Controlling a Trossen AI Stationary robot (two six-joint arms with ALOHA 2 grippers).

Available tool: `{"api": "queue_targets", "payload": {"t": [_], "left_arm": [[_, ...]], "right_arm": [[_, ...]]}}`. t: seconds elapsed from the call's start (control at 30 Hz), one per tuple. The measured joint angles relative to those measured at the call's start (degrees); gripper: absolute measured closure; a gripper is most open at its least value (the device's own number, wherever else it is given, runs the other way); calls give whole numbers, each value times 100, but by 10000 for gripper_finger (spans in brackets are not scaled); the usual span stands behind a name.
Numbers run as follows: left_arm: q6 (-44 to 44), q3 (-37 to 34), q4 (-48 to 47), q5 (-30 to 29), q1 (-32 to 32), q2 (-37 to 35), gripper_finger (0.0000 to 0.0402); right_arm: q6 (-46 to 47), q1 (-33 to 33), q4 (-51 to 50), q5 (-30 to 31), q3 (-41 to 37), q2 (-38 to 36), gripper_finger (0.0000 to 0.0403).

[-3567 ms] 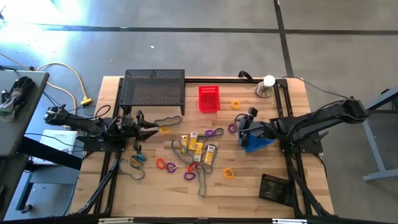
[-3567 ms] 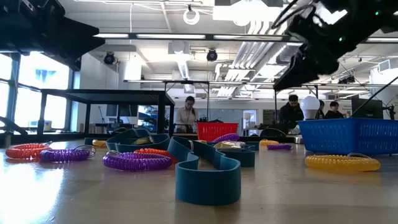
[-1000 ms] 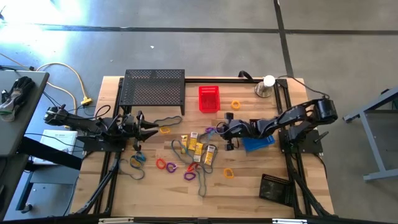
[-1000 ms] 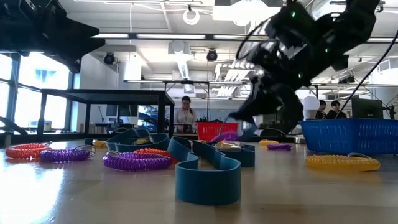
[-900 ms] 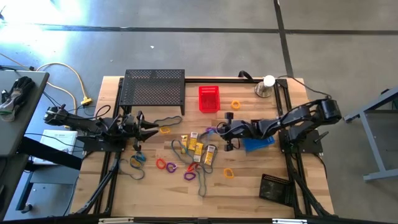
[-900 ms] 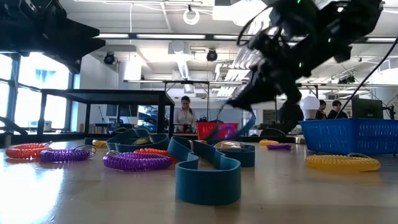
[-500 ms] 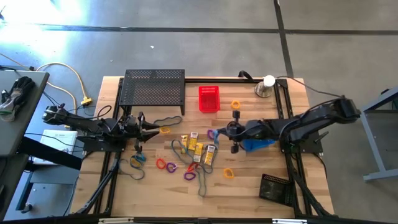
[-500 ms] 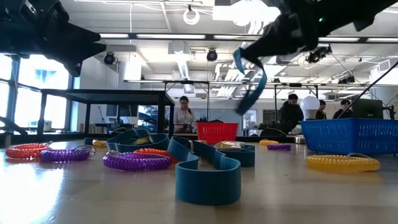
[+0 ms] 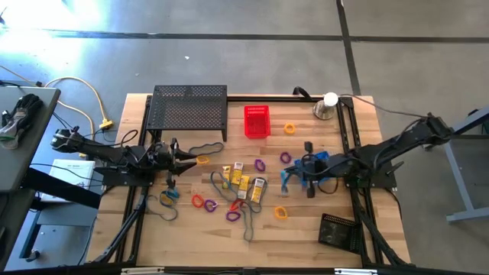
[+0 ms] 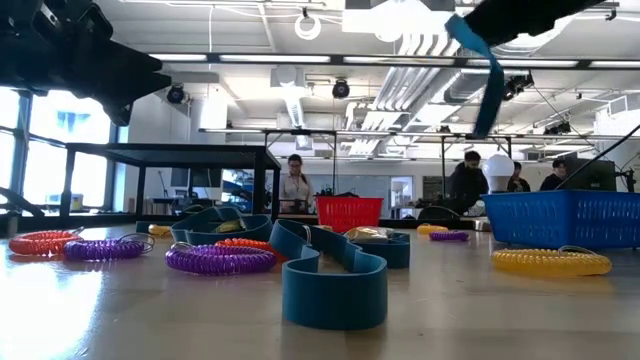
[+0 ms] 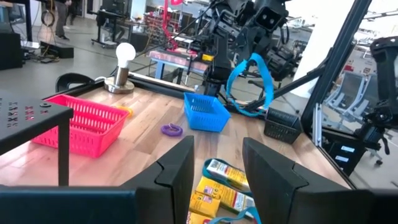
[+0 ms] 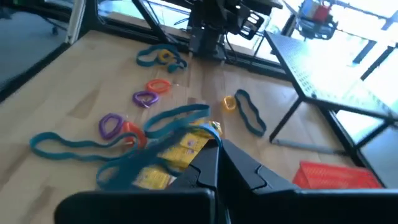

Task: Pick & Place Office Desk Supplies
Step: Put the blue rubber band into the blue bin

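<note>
Your right hand (image 9: 307,179) hangs above the wooden bench (image 9: 359,202), just beside the blue plastic basket (image 11: 207,114), its fingers pressed together on a thin teal band loop (image 10: 484,74). That loop dangles clear of the bench; from the left wrist view you see it drooping as an open ring below the right arm, above the basket.

Your left hand (image 9: 186,159) waits low over the bench's left part, near the big black mesh shelf (image 9: 189,108), fingers (image 11: 177,172) spread partway with nothing between them.

The rest of the supplies lie scattered mid-bench: small yellow-and-white boxes (image 9: 239,177), a purple coiled loop (image 10: 220,259), an orange coiled loop (image 10: 45,242), a yellow coiled loop (image 10: 551,262) near the basket, and another teal band (image 10: 333,276) curled upright in the foreground of the low view. A red plastic basket (image 9: 257,121) stands towards the far edge, and a silver dome with a white ball (image 9: 326,106) stands at the far right corner.
</note>
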Motion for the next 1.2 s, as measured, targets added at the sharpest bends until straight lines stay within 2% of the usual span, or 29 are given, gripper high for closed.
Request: {"api": "queue_targets", "payload": {"t": [0.27,0.63,1.2], "left_arm": [[-39,-1,2,0,0,0,269],[-37,0,0,0,0,0,269],[-111,0,2,0,0,0,269]], "right_arm": [[919,591,-757,1099,0,-655,400],[2554,1026,-1886,2021,0,-805,400],[4538,1024,-2796,2586,0,-1170,400]]}}
